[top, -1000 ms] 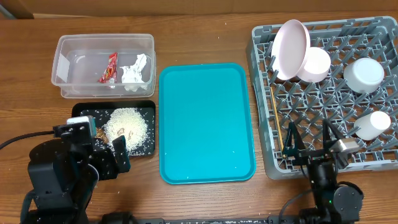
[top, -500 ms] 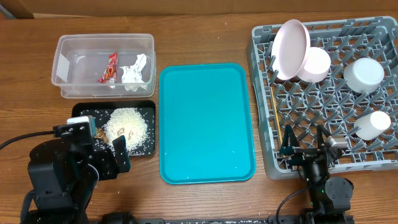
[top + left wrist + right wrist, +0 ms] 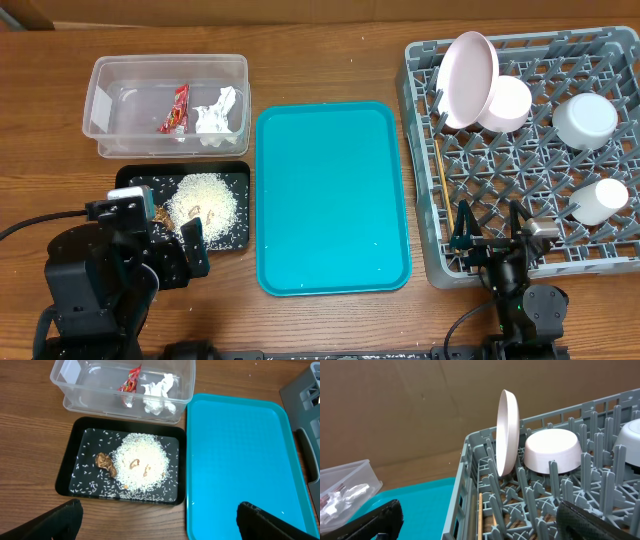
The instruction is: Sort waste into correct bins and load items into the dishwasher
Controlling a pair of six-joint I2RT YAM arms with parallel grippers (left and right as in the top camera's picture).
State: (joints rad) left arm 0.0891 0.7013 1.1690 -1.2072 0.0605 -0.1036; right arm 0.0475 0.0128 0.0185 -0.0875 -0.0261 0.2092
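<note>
Right gripper is sitting further back, over the square grey plastic dish rack's near edge, fingers spread, empty; thin wooden chopsticks are lying just ahead of its fingers; left gripper is gaping, empty.

Cropping the dish rack to a corner in the left wrist view, and cutting off the clear tub and a white vessel in the right wrist view.

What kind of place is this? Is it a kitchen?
Probably a robot practice table set up like a dish-cleanup station, not a kitchen: a grey plastic dish rack holds white dishes, beside a teal serving tray and a black tray of leftover rice.
</note>
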